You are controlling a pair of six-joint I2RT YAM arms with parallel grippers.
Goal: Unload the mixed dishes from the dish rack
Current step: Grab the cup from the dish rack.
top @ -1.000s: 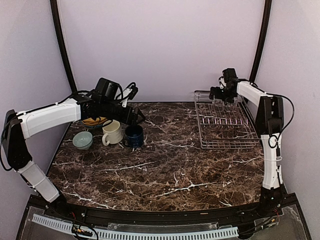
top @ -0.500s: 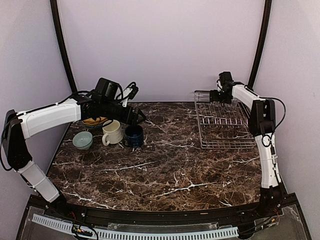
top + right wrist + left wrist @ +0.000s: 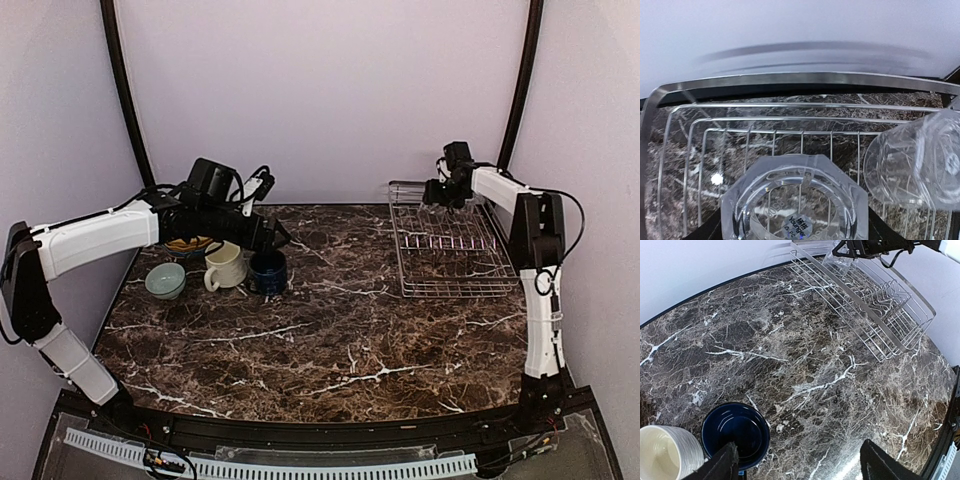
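1. The right gripper (image 3: 437,190) is held over the far end of the rack (image 3: 450,243). Its jaws are closed on a glass (image 3: 795,200), which is seen base-on from the wrist. This is judged to be a hold for lifting the glass out.
2. A second glass (image 3: 920,160) is laid on its side on the rack's wires, just beside the gripped one, and is not yet unloaded.
3. The left gripper (image 3: 801,465) is spread wide open and empty, well left of the rack and above the navy mug (image 3: 735,434).
4. The unloaded dishes are grouped on the table (image 3: 330,340) well left of the rack, probably so that the rack's side is kept free.
5. Counted:
   - one rack
   - two glasses
   - two mugs, the navy one and a cream mug (image 3: 662,455)
   - one bowl (image 3: 165,280)
   - plates (image 3: 190,243), partly hidden by the left arm, so their number cannot be told
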